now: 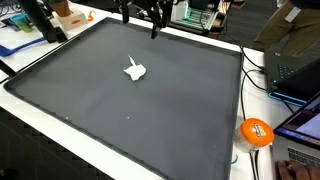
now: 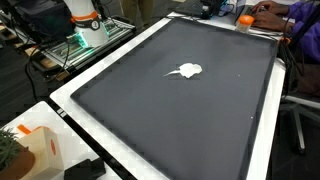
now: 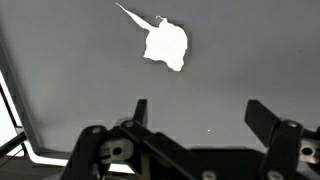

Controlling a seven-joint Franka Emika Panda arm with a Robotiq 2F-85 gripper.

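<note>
A small white crumpled piece (image 1: 135, 70) lies near the middle of a large dark grey mat (image 1: 90, 100); in the other exterior view the piece (image 2: 185, 70) rests on the same mat (image 2: 200, 120). My gripper (image 1: 150, 18) hangs above the mat's far edge, well apart from the piece. In the wrist view the gripper (image 3: 200, 115) is open, with only bare mat between its two dark fingers (image 3: 140, 112). The white piece (image 3: 167, 45) lies ahead of them, a thin strip sticking out of it to one side.
An orange round object (image 1: 256, 132) and cables lie beside the mat, with a laptop (image 1: 295, 65) behind. A person (image 2: 295, 20) sits at one end. A white and orange box (image 2: 38, 150) and a plant (image 2: 8, 150) stand at a corner. The white robot base (image 2: 85, 18) is alongside.
</note>
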